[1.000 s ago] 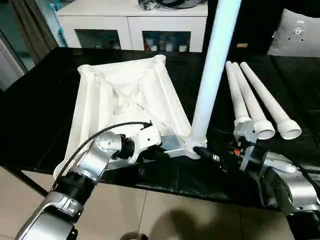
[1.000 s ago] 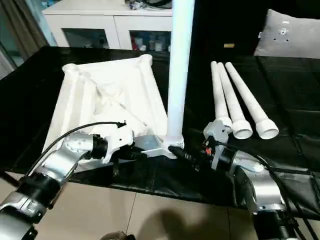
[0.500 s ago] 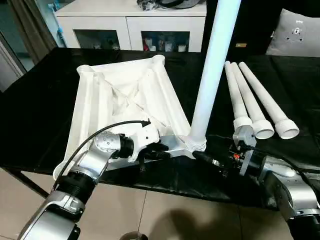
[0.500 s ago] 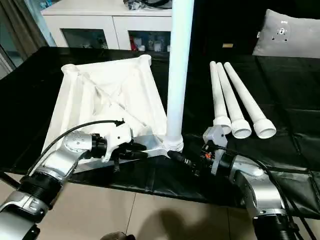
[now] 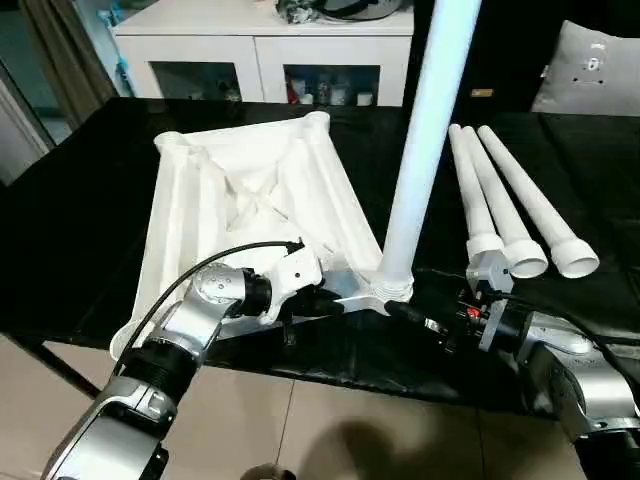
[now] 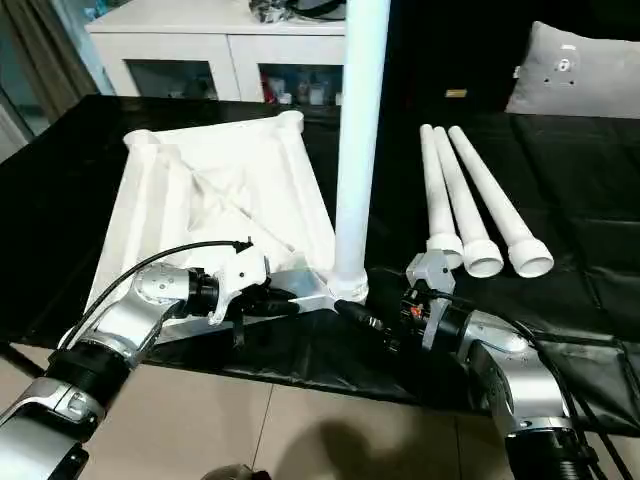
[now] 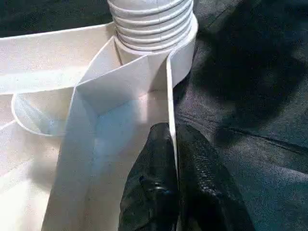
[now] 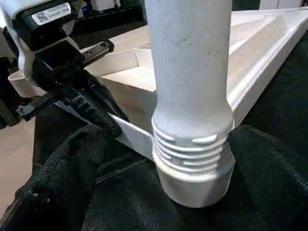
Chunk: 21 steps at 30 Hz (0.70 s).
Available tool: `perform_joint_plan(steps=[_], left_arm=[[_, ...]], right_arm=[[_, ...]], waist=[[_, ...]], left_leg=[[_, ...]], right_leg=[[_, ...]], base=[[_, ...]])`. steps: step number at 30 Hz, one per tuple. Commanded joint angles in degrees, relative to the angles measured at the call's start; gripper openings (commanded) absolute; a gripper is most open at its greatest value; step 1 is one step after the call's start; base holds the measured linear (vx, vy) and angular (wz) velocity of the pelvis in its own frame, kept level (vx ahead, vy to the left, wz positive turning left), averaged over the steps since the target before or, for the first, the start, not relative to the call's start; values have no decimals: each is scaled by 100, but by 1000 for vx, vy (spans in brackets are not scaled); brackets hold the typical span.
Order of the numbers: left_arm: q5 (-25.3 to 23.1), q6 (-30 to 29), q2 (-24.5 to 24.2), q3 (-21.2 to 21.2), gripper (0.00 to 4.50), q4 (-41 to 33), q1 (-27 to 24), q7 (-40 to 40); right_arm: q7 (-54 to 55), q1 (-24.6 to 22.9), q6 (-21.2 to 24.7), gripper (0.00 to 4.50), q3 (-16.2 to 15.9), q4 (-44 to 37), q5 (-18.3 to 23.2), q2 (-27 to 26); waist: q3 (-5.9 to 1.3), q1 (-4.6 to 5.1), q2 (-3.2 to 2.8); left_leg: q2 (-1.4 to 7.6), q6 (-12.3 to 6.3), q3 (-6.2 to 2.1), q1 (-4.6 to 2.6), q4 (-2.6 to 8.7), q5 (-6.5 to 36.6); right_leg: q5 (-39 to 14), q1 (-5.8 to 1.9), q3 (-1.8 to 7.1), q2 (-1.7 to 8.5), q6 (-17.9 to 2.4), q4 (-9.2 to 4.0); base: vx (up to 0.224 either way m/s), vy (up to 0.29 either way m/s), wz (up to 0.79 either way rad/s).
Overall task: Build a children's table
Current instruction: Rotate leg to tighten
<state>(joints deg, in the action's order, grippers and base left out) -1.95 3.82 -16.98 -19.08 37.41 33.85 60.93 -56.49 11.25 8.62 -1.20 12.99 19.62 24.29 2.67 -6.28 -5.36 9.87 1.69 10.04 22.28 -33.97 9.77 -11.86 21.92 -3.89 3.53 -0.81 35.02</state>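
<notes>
The white tabletop (image 5: 230, 190) lies upside down on the black table, ribs up. One white leg (image 5: 425, 130) stands upright in its near right corner socket (image 7: 154, 29), threaded base (image 8: 192, 154) showing. Three more legs (image 5: 505, 200) lie side by side to the right. My left gripper (image 7: 172, 132) is shut on the tabletop's thin near rim, just left of that socket. Just right of the leg's base, low over the cloth, my right gripper (image 5: 415, 318) stands open and holds nothing.
A white cabinet (image 5: 260, 40) stands behind the table. A grey cushion (image 5: 595, 65) sits at the back right. The table's near edge (image 5: 330, 375) runs close under both grippers, with tiled floor below. Black cloth lies between the tabletop and the loose legs.
My right gripper has drawn back a little from the leg's base. The left gripper stays on the near rim, and the leg still stands in its socket.
</notes>
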Motion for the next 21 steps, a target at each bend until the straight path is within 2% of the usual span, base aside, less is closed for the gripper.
perform_joint_plan(steps=[1, 8, 11, 13, 14, 15, 17, 20, 21], left_arm=[[-246, 67, -128, -134, 3, 230, 27, -99], [-55, 262, -124, -107, 3, 181, 63, 332], [9, 395, -260, -290, 3, -4, 35, 983], [8, 487, -322, -403, 3, -53, 46, 1278], [-6, 535, -328, -444, 3, -39, 71, 1343], [-34, 592, -335, -486, 3, -15, 102, 1389], [-70, 674, -337, -534, 3, 26, 150, 1460], [-147, 776, -336, -594, 3, 92, 227, 1531], [-160, 816, -337, -604, 1, 119, 251, 1561]], right_arm=[[5, 3, 48, 450, 9, -180, 21, 28], [-58, 101, -11, 450, -29, -117, -51, 96], [-317, 231, -57, 450, -188, -17, -165, 232], [-544, 324, -41, 450, -312, 29, -204, 318], [-654, 367, -26, 450, -366, 50, -215, 358], [-766, 413, -10, 450, -436, 74, -239, 395], [-902, 487, 11, 450, -529, 132, -272, 436], [-1092, 616, 22, 450, -673, 274, -333, 472], [-1147, 656, 32, 431, -714, 314, -346, 472]], waist=[[-349, -6, 128], [-361, -19, 129], [-377, -37, 141], [-383, -38, 124], [-382, -42, 141], [-390, -64, 132], [-389, -100, 132], [-388, -175, 149], [-385, -182, 146]], left_leg=[[344, -383, -146, -94, 374, 1255], [353, -392, -144, -93, 372, 1180], [357, -444, -140, -88, 359, 1054], [363, -479, -133, -87, 350, 976], [369, -505, -130, -92, 347, 973], [384, -523, -120, -118, 335, 962], [389, -541, -126, -101, 338, 937], [390, -500, -118, -115, 335, 961], [392, -490, -116, -115, 333, 970]], right_leg=[[-1629, -202, 276, 551, -944, -533], [-1513, -204, 280, 551, -984, -517], [-1314, -207, 272, 548, -1036, -485], [-1117, -201, 274, 542, -1095, -457], [-1055, -201, 272, 542, -1130, -453], [-975, -184, 280, 542, -1176, -444], [-940, -196, 275, 549, -1199, -424], [-1051, -189, 283, 563, -1187, -436], [-1067, -186, 287, 563, -1180, -436]], base=[[0, 0, 0], [0, 0, 0], [0, 0, 0], [0, 0, 0], [0, 0, 0], [0, 0, 0], [0, 0, 0], [0, 0, 0], [0, 0, 0]])
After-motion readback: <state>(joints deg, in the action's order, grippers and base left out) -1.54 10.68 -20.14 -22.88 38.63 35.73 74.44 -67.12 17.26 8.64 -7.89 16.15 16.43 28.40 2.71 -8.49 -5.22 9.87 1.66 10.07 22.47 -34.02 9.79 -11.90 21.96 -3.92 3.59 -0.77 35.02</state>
